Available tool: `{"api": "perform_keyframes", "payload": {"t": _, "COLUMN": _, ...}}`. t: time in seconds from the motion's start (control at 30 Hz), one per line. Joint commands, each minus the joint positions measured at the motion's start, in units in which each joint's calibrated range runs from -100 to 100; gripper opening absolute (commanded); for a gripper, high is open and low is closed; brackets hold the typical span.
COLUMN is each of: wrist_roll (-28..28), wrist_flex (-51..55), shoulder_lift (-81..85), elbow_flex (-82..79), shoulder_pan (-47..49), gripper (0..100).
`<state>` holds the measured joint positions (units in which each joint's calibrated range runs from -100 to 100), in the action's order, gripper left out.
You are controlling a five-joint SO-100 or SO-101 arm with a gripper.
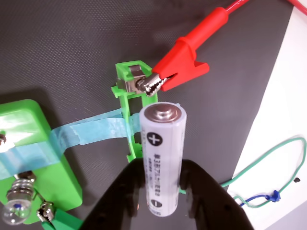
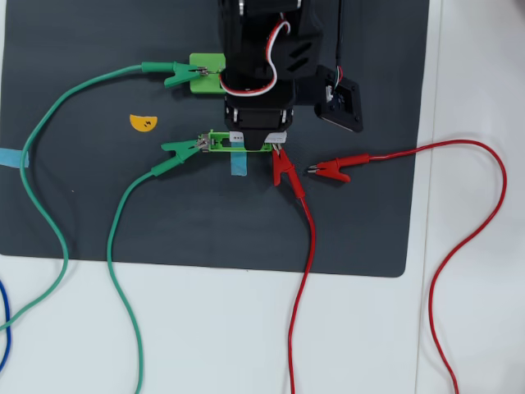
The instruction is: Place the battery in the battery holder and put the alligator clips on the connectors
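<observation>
In the wrist view, a green bulb plate (image 1: 33, 158) sits at left, taped down with blue tape (image 1: 91, 130). At centre, the black fingers (image 1: 201, 191) pinch the battery (image 1: 162, 158), plus end up, just above the green battery holder (image 1: 125, 93). A red alligator clip (image 1: 184, 60) bites the holder's far metal connector (image 1: 139, 81). In the overhead view, a green alligator clip (image 2: 176, 150) grips the holder's left end, and a second red clip (image 2: 332, 170) lies loose on the dark mat (image 2: 82, 205) at right.
</observation>
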<state>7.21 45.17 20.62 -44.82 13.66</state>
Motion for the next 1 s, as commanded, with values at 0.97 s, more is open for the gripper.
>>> {"api": "perform_keyframes", "payload": {"t": 0.97, "wrist_roll": -0.3, "wrist_flex": -5.2, "shoulder_lift": -8.4, "elbow_flex": 1.1, "shoulder_pan": -4.5, "gripper": 1}}
